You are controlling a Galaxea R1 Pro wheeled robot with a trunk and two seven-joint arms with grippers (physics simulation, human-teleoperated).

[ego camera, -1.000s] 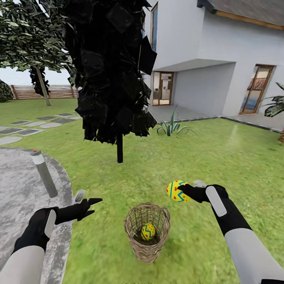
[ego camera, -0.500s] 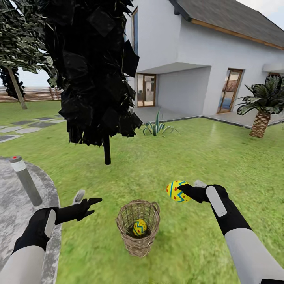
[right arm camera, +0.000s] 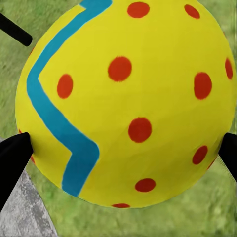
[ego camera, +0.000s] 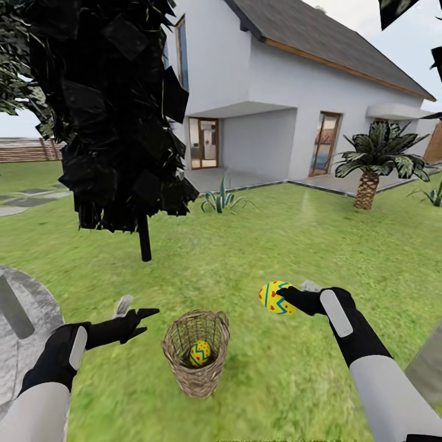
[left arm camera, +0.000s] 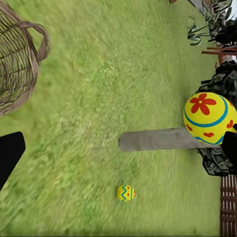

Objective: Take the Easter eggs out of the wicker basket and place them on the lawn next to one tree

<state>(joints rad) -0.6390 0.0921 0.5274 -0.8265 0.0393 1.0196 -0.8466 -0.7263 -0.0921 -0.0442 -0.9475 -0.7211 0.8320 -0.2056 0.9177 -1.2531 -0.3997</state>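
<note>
The right gripper (ego camera: 293,299) is clamped on an egg (ego camera: 275,298), its black fingertips (right arm camera: 14,153) pressed to the shell's two sides; the egg is held in the air above the lawn (ego camera: 294,245), up and to the right of the basket (ego camera: 195,352). The left gripper (ego camera: 142,318) hangs left of the basket with its fingers spread and nothing between them. A second egg (ego camera: 199,353) lies inside the basket, low against the weave. In the left wrist view a third egg (left arm camera: 126,192) lies on the grass near a pale grey trunk (left arm camera: 158,139), apart from it, with the held egg seen in front of the trunk. Further off stand a black-leaved tree (ego camera: 110,110), a small palm (ego camera: 371,162) and a white house (ego camera: 294,98).
</note>
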